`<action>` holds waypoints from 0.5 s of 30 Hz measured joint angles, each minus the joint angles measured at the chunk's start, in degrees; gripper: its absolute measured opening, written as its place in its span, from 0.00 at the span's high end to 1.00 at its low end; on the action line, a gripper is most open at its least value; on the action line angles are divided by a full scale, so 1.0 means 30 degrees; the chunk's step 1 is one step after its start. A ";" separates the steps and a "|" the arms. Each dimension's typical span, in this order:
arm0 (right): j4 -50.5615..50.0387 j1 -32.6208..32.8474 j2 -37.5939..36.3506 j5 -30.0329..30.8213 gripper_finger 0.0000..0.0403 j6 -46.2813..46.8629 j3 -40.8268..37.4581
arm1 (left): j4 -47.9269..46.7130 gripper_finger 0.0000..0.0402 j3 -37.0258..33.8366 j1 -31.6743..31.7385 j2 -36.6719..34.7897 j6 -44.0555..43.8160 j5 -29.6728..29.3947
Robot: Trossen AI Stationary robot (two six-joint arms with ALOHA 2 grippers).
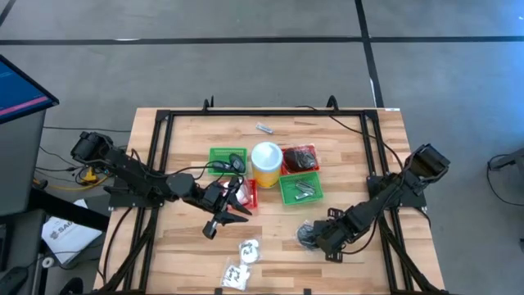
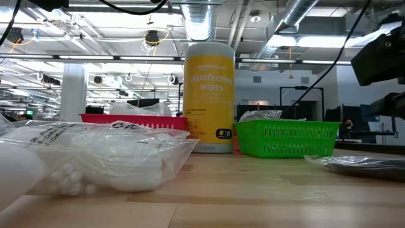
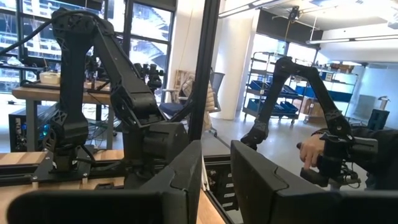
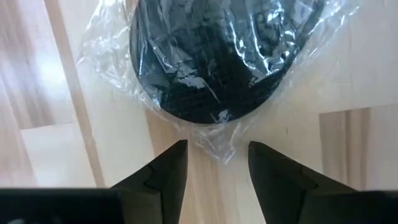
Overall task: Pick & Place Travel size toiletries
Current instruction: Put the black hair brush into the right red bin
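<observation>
A dark round piece in a clear bag [image 1: 309, 235] lies flat on the wooden table near its right front, and also shows in the low view [image 2: 361, 166]. My right gripper [image 4: 216, 163] points down over it, open, with the bag's clear edge [image 4: 217, 148] between its fingertips. My left gripper [image 1: 228, 211] hangs above the table beside the red basket [image 1: 248, 195]. It is open by a narrow gap [image 3: 216, 180] with nothing between its fingers. Two packets of white pieces [image 1: 248, 250] [image 1: 236, 274] lie near the front edge. A small silvery piece [image 1: 264, 128] lies at the back. My right gripper comes from above, pointing down, with one finger [image 4: 168, 171] on each side of the bag's clear edge [image 4: 219, 152]. The bag lies flat on the table. I cannot tell whether the fingers touch the plastic.
A yellow wipes canister [image 1: 267, 162] stands mid-table between two green baskets [image 1: 228, 158] [image 1: 300, 189] and two red ones [image 1: 300, 158]. A black frame [image 1: 164, 123] runs around the table top. Beyond the table, the left wrist view shows other arms and a person's hand [image 3: 308, 152].
</observation>
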 joint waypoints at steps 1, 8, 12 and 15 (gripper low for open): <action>0.0035 0.0000 0.0178 0.0069 0.60 0.0002 0.0031 | 0.0000 0.81 0.0000 0.0000 0.0000 0.0000 0.0000; -0.0107 0.0043 0.1388 0.1145 0.71 0.0960 0.0208 | 0.0007 0.81 0.0000 0.0000 0.0000 0.0000 0.0000; -0.0273 0.0109 0.1537 0.1919 0.84 0.1181 0.0233 | 0.0007 0.81 0.0000 0.0000 0.0000 -0.0001 -0.0007; -0.0284 0.0342 0.1187 0.2930 0.97 0.1107 0.0036 | 0.0007 0.81 0.0000 0.0000 0.0000 -0.0006 0.0000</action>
